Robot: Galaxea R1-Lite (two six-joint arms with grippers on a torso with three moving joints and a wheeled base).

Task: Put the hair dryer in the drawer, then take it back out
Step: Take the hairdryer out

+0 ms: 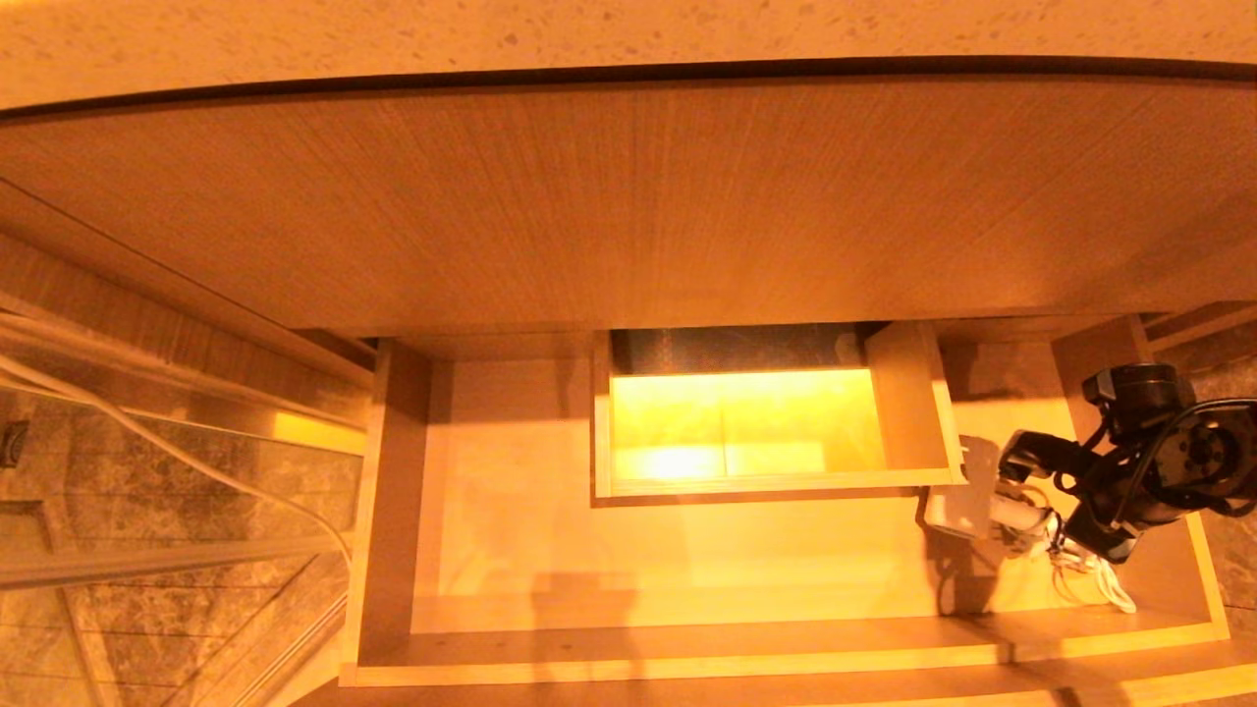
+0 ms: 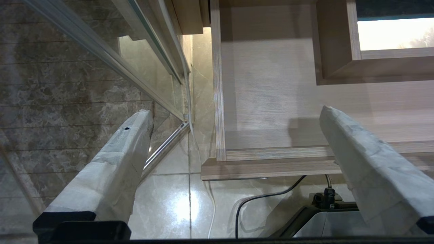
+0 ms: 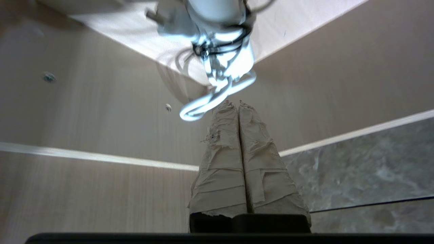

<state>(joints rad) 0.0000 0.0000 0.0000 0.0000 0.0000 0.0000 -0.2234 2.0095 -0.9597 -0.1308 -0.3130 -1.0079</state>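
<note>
Two pincers: the left pincer (image 2: pixel 234 152) hangs spread wide over the drawer's (image 1: pixel 687 648) front left corner; the right pincer (image 3: pixel 239 105), fingers pressed together, sits just beside the hair dryer (image 1: pixel 992 506), which lies on the drawer floor at right.

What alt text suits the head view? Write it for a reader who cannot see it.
An open wooden drawer seen from above, with a white hair dryer and its coiled cord lying inside by the right wall. The right end effector reaches in at the dryer's handle end. A boxed cut-out sits at mid-back.
</note>
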